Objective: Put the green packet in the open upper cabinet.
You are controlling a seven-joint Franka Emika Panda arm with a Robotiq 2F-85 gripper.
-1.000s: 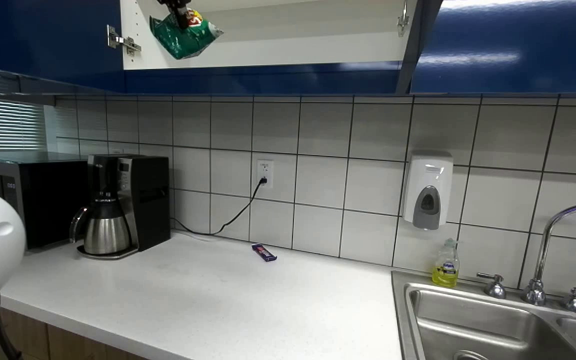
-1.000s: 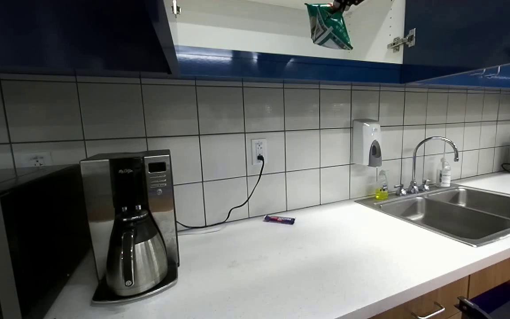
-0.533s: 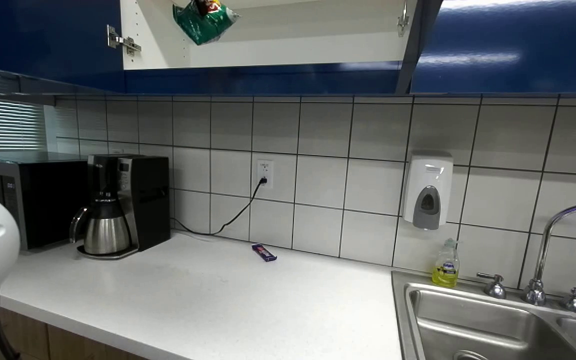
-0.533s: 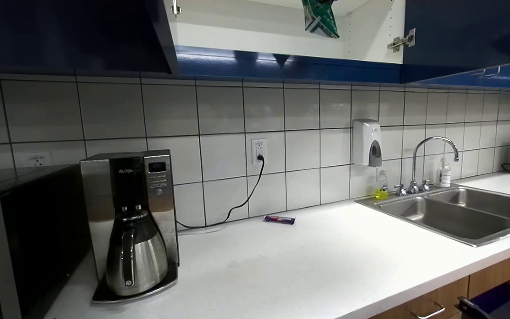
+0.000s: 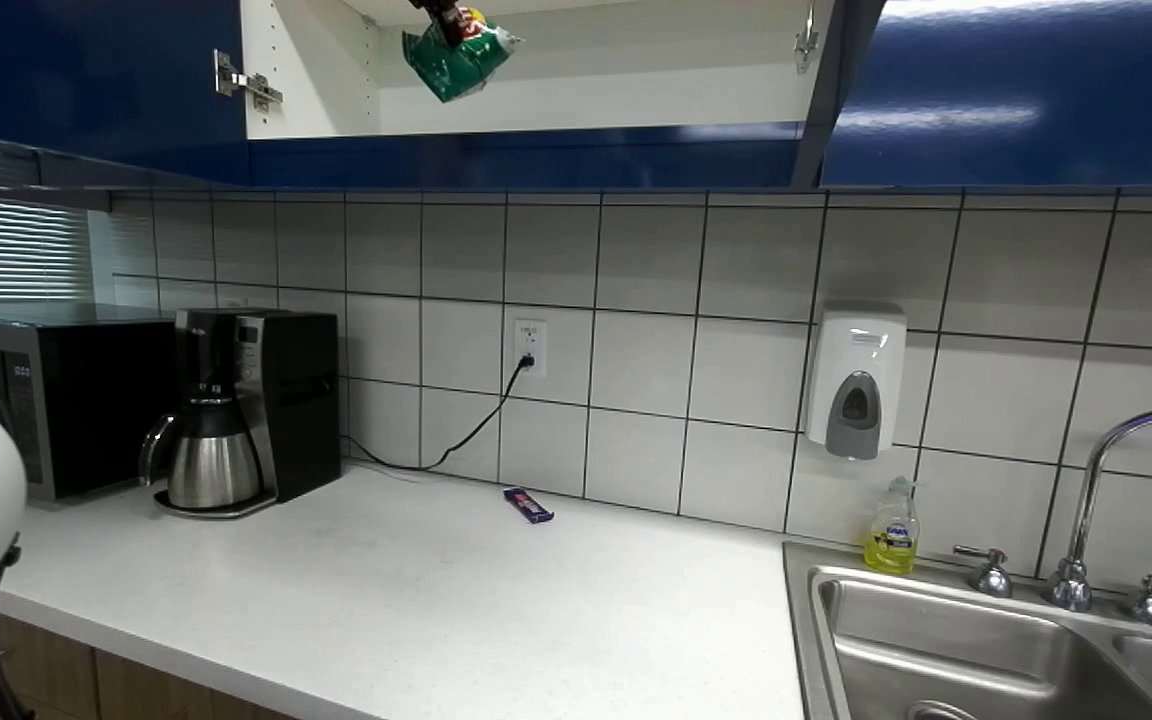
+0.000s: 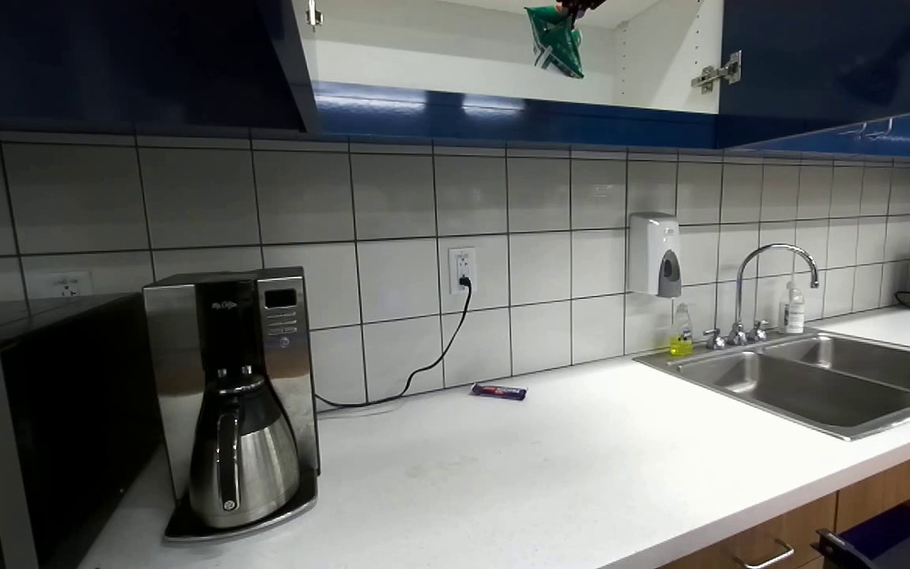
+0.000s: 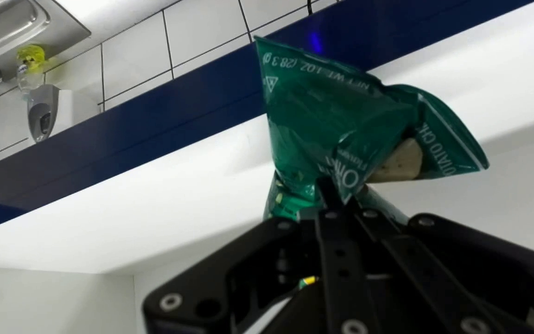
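My jaws are closed on the green packet (image 5: 461,68), and it hangs at the mouth of the open upper cabinet (image 5: 526,158), higher than its bottom front edge; I can't tell how deep in it is. Going left to right in an exterior view, I could first bump the hinge (image 5: 248,83) on the cabinet's left edge if I swing too wide that way. Next, the packet could slip, since I only pinch a crinkled part, and the pinch might break what is inside. If I let go too soon, it could tip over the bottom front edge and drop to the white worktop (image 5: 416,620) below. Down there, a microwave (image 5: 101,395) sits toward the left end, with a coffee maker (image 5: 281,400) beside it and a cord (image 5: 423,468) running up to the wall outlet (image 5: 530,340). A small purple bar (image 5: 529,505) lies near the back edge, by the tile wall (image 5: 636,360). Farther right, a soap dispenser (image 5: 856,380) hangs up, and yellow dish soap (image 5: 891,545) stands at the back edge of the sink (image 5: 810,640).
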